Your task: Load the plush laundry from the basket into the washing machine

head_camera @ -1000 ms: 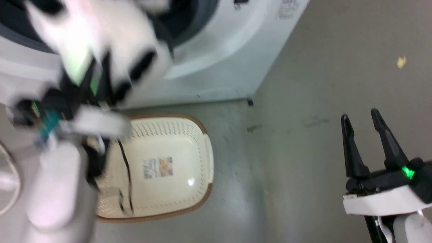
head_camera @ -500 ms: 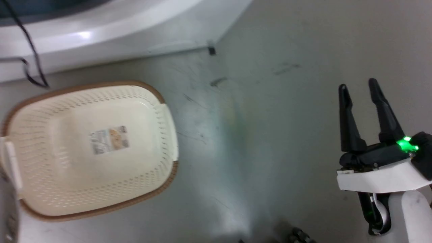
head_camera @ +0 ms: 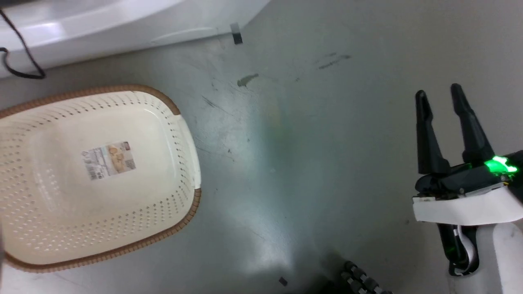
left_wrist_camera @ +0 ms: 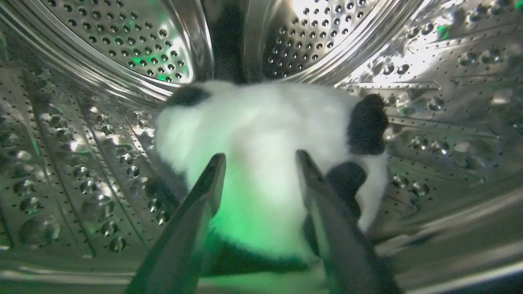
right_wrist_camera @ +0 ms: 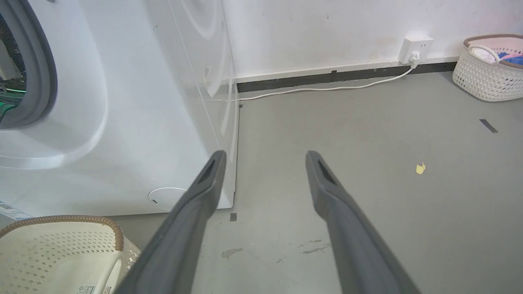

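Nearly finishing: holding left end effector [left_wrist_camera: 261,155] wide at the plush laundry [left_wrist_camera: 261,118] inside the washing machine [left_wrist_camera: 114,45], right end effector [head_camera: 438,90] wide outside.

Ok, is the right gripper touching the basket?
Apart. The head view shows bare floor between the right gripper and the basket.

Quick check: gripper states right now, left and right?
Left gripper: open, fingers either side of the plush panda inside the washer drum.
Right gripper: open, holding nothing.
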Motion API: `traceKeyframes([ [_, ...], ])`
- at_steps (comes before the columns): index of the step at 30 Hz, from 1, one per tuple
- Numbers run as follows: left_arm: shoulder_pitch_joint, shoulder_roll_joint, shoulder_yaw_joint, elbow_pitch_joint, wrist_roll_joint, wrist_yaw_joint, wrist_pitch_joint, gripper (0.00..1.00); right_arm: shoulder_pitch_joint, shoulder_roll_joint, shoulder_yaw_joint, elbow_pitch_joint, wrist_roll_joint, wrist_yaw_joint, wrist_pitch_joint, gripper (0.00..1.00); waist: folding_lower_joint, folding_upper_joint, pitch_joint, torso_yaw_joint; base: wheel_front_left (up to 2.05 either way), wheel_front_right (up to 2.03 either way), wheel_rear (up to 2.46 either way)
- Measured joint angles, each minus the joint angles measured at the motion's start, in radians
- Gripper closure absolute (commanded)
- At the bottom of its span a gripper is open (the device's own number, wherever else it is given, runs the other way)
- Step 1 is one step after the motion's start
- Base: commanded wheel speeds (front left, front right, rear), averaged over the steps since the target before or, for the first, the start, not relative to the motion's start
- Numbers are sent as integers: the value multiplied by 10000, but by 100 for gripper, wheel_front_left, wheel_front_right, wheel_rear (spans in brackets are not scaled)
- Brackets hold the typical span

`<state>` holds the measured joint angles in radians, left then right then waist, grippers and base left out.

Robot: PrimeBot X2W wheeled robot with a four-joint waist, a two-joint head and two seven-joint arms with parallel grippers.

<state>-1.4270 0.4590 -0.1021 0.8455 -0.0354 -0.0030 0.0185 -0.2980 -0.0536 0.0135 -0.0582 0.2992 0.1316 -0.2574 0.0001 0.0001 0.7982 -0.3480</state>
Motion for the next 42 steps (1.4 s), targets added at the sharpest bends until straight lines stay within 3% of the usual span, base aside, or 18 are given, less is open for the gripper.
traceKeyframes([
  [9,1747,-938,-113,729,-610,-378,-2313,0,385,-38,-514,-50,-884,0,0,0,-1,0,-1454,655,0,0,0],
  [14,3464,-1576,2,395,-1101,-535,-2717,0,939,-339,-650,-61,-1183,0,0,0,-2,0,-2663,1157,0,0,0],
  [21,7216,-2314,750,-2784,-1634,-500,-2750,0,1600,-445,-694,-36,-1429,0,0,0,-5,0,-4434,1904,0,0,0],
  [26,10174,-2997,761,-4915,-1524,-397,-2748,0,2309,-430,-698,69,-1546,0,0,0,-7,0,-5595,2437,0,0,0],
  [30,11605,-3271,742,-6011,-1381,-228,-2750,0,2627,-410,-667,136,-1593,0,0,0,-5,-1,-6320,2875,0,0,0],
  [42,14158,-3883,244,-6867,-1097,397,-2750,0,3412,-209,-581,481,-1772,0,0,0,-3,0,-7536,3835,0,0,0],
])
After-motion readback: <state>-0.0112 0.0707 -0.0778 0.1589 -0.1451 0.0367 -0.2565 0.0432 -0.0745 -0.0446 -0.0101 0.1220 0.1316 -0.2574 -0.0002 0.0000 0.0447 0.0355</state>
